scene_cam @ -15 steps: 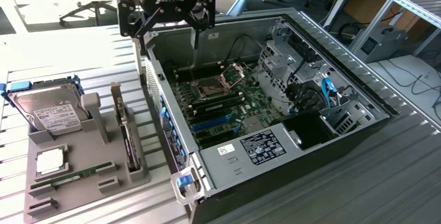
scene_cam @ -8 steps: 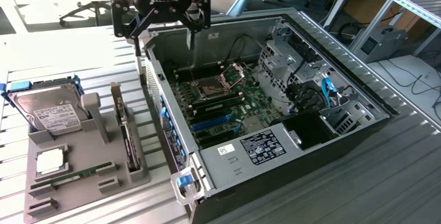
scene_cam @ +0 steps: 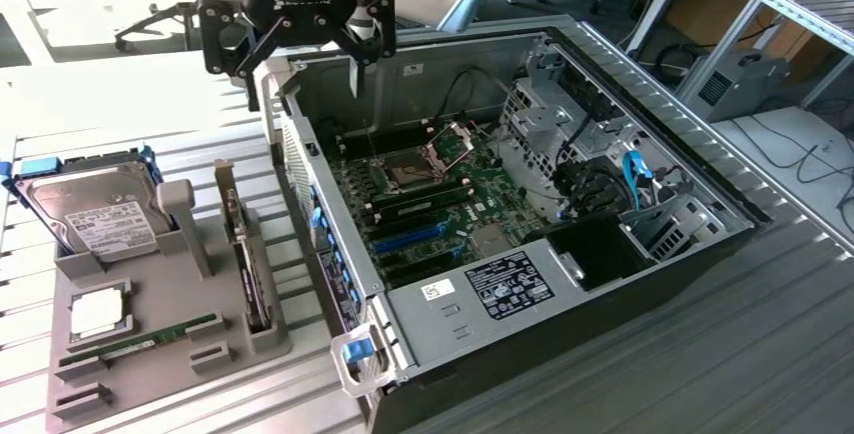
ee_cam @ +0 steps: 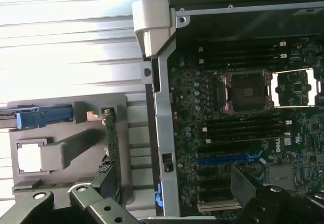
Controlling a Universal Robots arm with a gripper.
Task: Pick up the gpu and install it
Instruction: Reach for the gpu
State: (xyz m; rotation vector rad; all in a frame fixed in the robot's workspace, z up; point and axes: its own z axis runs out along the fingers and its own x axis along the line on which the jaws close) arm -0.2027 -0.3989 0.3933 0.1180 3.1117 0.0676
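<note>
One gripper [scene_cam: 304, 49], jaws wide and empty, over the far corner of the case [scene_cam: 681, 144]. One gpu [scene_cam: 242, 244], upright in tray [scene_cam: 160, 374], lower edge hidden in slot.

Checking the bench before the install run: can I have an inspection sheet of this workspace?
Surface: slatted metal table, grey holder tray beside the open computer case.
Job's things: graphics card stands on edge in the tray, untouched.
Clutter: hard drive, memory stick and processor chip in the tray.
Grippers: hand open, empty, raised over the case's edge.
Cables: blue cable inside the case; loose cables beyond the table.
Surroundings: metal frame, chair base.
</note>
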